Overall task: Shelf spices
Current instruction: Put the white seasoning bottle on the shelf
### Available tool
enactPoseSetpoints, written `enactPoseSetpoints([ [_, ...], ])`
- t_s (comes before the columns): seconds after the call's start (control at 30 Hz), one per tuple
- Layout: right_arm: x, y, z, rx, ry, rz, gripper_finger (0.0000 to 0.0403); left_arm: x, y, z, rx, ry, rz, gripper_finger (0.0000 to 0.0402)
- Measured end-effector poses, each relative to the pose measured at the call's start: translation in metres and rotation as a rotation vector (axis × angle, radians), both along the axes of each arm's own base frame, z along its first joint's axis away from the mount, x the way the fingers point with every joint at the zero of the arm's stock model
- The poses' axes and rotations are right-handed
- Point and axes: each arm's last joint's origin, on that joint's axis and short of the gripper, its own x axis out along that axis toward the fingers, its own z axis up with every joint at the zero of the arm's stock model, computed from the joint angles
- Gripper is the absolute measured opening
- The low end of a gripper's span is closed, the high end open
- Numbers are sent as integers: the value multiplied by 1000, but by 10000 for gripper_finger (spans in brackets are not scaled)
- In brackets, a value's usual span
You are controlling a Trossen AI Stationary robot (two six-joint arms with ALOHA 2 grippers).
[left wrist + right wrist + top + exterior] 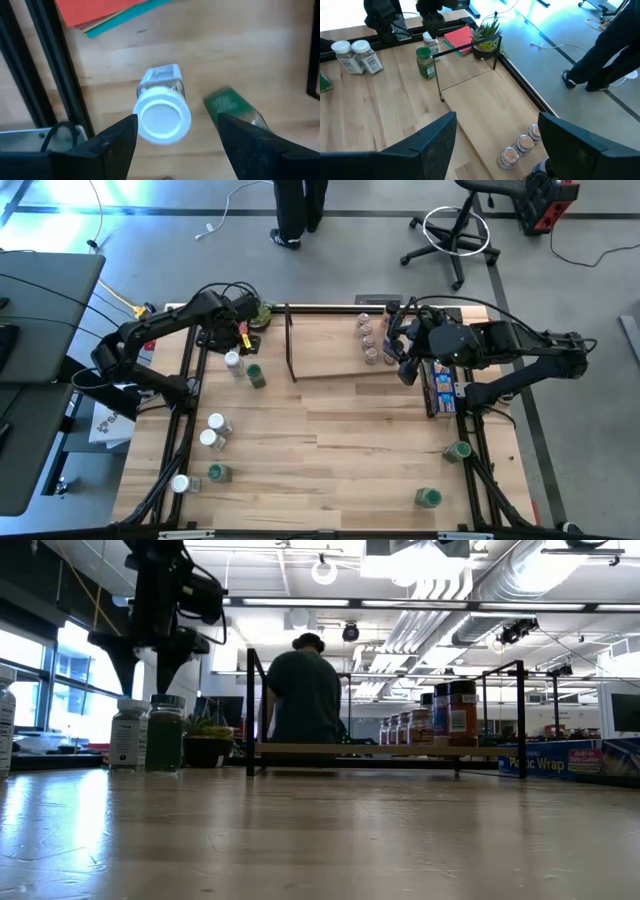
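Observation:
A white-lidded spice jar [161,119] stands on the table near the far left, with a green spice jar [231,105] close beside it. My left gripper [177,120] hangs open just above them, pointing down, one finger on each side of the white lid and clear of it; the low view shows it [147,670] over both jars [128,735]. The shelf [340,355] stands at the far middle of the table, with several spice jars [370,340] at its right end. My right gripper [497,117] waits open above that end, holding nothing.
More spice jars stand on the table: white-lidded ones [212,430] and a green one [218,473] at near left, two green ones [457,450] at near right. A long blue box [440,385] lies right of the shelf. A potted plant [487,37] and red papers [100,12] sit at the far left. A person [305,690] stands behind the table.

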Motion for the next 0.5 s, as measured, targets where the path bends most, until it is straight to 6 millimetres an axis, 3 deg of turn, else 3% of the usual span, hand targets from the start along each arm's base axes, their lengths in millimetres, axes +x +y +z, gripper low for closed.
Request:
enactPoseSetpoints([
  [0.5, 0, 0, 0, 2, -1, -1, 275, -10, 0, -33, -74, -6, 59, 269],
])
